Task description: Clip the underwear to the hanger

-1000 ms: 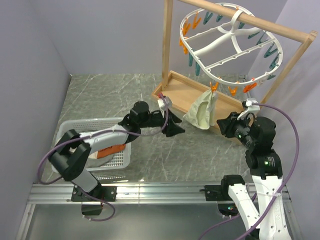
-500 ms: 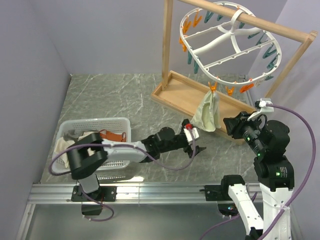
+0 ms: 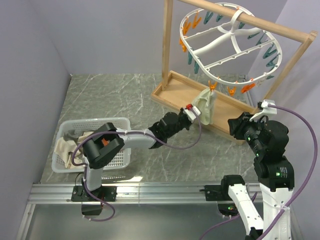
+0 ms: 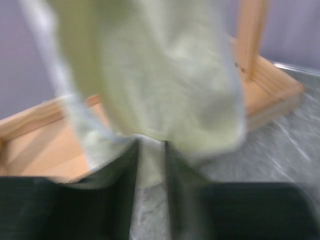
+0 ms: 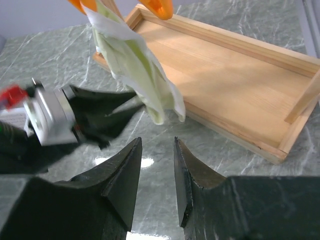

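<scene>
OK, biggest first: 1 grey marble table [image 3: 115,95], with open floor at far left and a bare strip btwn the basket and the stand. 1 wooden frame stand [image 3: 168,45] sits far right, its tray base edge-on to the arms. 1 hanger [image 3: 227,42], white oval, tilts off the top bar, near rim lowest. 2 arms are out. The left one stretches low from the near-left base across to centre, and the right one is upright at near right. 1 white basket [image 3: 95,121] at near left, cloths heaped inside. 1 underwear [image 3: 206,106] dangles off an orange pin [image 3: 213,86] on the hanger's near rim, its bottom over the tray's near edge.

Left gripper [image 4: 150,150]: view's blurry, but the fingers are still closing on the cloth's lower hem. Right gripper [image 5: 157,145]: fingers a slim gap apart, nothing in it, hovering over bare marble just near of the tray. It's right of the underwear, not touching. Right wrist view shows 2 orange pins at its top edge. The rim's other orange and teal pins are too small to count.
</scene>
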Tool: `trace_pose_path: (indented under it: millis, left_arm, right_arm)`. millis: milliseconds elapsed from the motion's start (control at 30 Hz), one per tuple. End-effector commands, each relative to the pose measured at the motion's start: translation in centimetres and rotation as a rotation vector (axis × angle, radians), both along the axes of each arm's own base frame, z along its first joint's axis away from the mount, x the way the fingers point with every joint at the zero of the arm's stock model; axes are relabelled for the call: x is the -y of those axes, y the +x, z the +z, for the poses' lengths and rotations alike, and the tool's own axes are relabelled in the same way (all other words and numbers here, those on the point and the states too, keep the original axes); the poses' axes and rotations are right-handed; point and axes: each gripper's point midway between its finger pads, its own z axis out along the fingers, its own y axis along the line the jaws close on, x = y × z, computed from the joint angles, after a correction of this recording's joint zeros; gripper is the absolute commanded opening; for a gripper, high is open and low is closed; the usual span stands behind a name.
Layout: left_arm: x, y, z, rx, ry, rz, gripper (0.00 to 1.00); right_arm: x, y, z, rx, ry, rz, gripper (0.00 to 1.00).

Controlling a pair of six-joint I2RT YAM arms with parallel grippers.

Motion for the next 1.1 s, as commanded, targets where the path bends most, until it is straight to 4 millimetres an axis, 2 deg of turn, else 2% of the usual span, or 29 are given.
trace_pose_path:
  millis: [0, 67, 100, 267, 400, 533, 567, 600, 633, 667, 733, 767, 800, 867, 900, 967, 1000, 1067]
  left_arm:
    - [-1.6, 3.1, 1.9, -0.046, -0.067, 0.077, 0.18]
    - [-2.2, 3.7, 1.8, -0.051, -0.058, 0.087, 0.03]
    - [-2.8, 4.1, 2.1, -0.047, -0.063, 0.096, 0.00]
    - [-4.6, 4.5, 1.4, -0.069, -0.038, 0.099, 0.00]
    - [-6.8, 6.3, 0.7, -0.117, -0.026, 0.134, 0.00]
    - [-8.9, 7.1, 0.2, -0.142, -0.029, 0.155, 0.01]
    - [-8.8, 6.7, 0.4, -0.146, -0.036, 0.116, 0.04]
    - [-9.3, 6.5, 1.6, -0.129, -0.059, 0.106, 0.09]
    - [-9.7, 5.7, 1.0, -0.142, -0.045, 0.084, 0.23]
    - [-9.6, 4.5, 2.3, -0.131, -0.059, 0.023, 0.31]
    - [-9.8, 2.5, 1.8, -0.153, -0.040, -0.055, 0.49]
    - [-9.7, 1.0, 3.3, -0.135, -0.054, -0.124, 0.53]
    - [-9.8, 0.3, 3.4, -0.144, -0.053, -0.141, 0.56]
    - [-9.9, -0.4, 5.0, -0.147, -0.073, -0.165, 0.58]
    - [-9.7, -0.7, 7.3, -0.123, -0.097, -0.186, 0.58]
    - [-9.6, -1.0, 9.2, -0.169, -0.130, -0.194, 0.59]
    - [-9.5, -1.0, 12.2, -0.141, -0.169, -0.200, 0.61]
    - [-9.4, -0.9, 13.9, -0.155, -0.181, -0.184, 0.64]
  right_arm:
    - [0.6, 0.4, 1.8, 0.055, -0.003, -0.036, 0.40]
    - [0.6, 0.5, 1.9, 0.058, -0.005, -0.035, 0.40]
    - [0.6, 0.4, 2.0, 0.062, -0.009, -0.035, 0.40]
    - [0.7, 0.4, 1.8, 0.063, -0.016, -0.032, 0.40]
    - [0.6, 0.5, 1.5, 0.056, -0.021, -0.026, 0.40]
    - [0.4, 0.6, 1.2, 0.056, -0.026, -0.009, 0.40]
    - [0.3, 0.6, 1.2, 0.061, -0.031, -0.004, 0.40]
    - [0.4, 0.5, 1.3, 0.068, -0.033, -0.003, 0.40]
    - [0.3, 0.6, 1.4, 0.071, -0.035, 0.000, 0.40]
    - [0.4, 0.6, 1.5, 0.077, -0.042, 0.000, 0.39]
    - [0.6, 0.7, 2.2, 0.103, -0.049, -0.009, 0.39]
    - [0.7, 0.7, 2.5, 0.114, -0.059, -0.010, 0.39]
    - [0.8, 0.8, 2.7, 0.122, -0.063, -0.014, 0.39]
    - [1.1, 0.9, 3.7, 0.148, -0.075, -0.028, 0.39]
    - [1.1, 1.0, 3.8, 0.150, -0.078, -0.027, 0.39]
    - [1.2, 1.0, 4.8, 0.175, -0.084, -0.036, 0.39]
    - [1.3, 1.0, 5.1, 0.183, -0.085, -0.037, 0.39]
    - [1.3, 1.0, 6.2, 0.209, -0.087, -0.039, 0.39]
